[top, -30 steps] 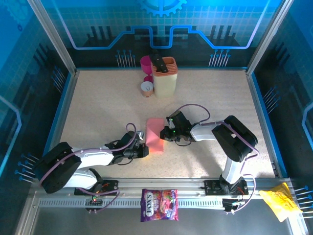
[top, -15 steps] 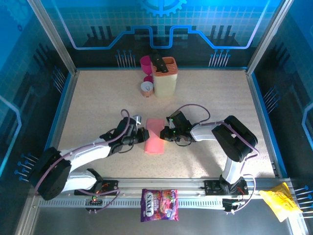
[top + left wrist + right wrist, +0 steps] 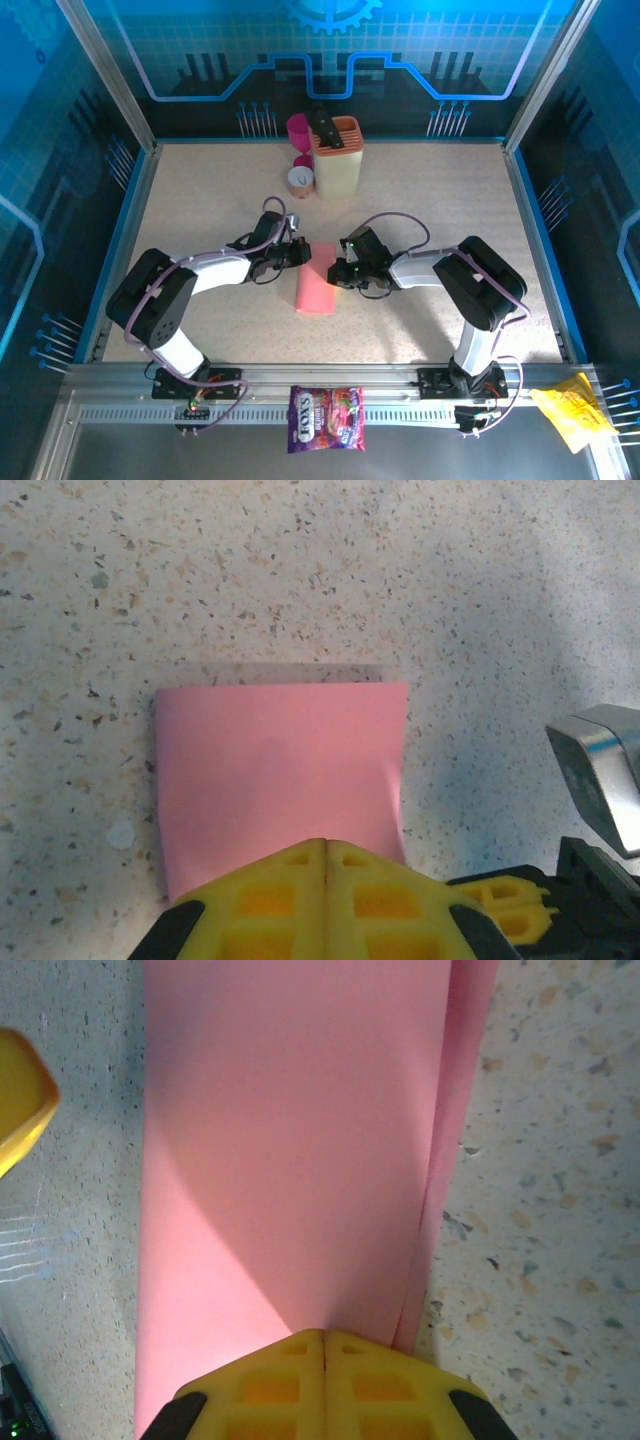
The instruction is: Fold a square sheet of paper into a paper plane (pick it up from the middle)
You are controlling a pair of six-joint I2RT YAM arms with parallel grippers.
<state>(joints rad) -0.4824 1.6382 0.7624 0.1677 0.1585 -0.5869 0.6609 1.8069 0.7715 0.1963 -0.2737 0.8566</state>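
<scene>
- Mid-bench, a little toward the near edge, the square sheet of paper [image 3: 316, 293] lies flat, folded over into a narrow two-layer strip. No nose or wing folds yet, so the paper plane is at an early stage.
- The left gripper [image 3: 300, 256] comes in from the bench's left side at the strip's far end. Its jaws are clenched tight with the tips raised above the paper. It reads as lifting off, not pressing down; whether any paper sits between the pads cannot be told.
- The right gripper [image 3: 336, 276] comes in from the right side, also clenched, tips resting on the strip. The two grippers are near each other but apart.
- In the right wrist view, two layers show along one long side, the top one stopping slightly short of the lower. The free edges are not quite matched, so the fold is likely the opposite long side.
- Step in hand, as judged: setting the centre crease.
- To do it well, one closed tip anchors while the other drags along the fold line end to end under light downward load.
- The press should stay vertical. Thin matte paper probably slides or buckles on the smooth speckled top if shoved sideways.
- The layer offset should be fixed before a hard crease, or later folds go skewed.
- Clearance between the two grippers needs watching during the sweep.
</scene>
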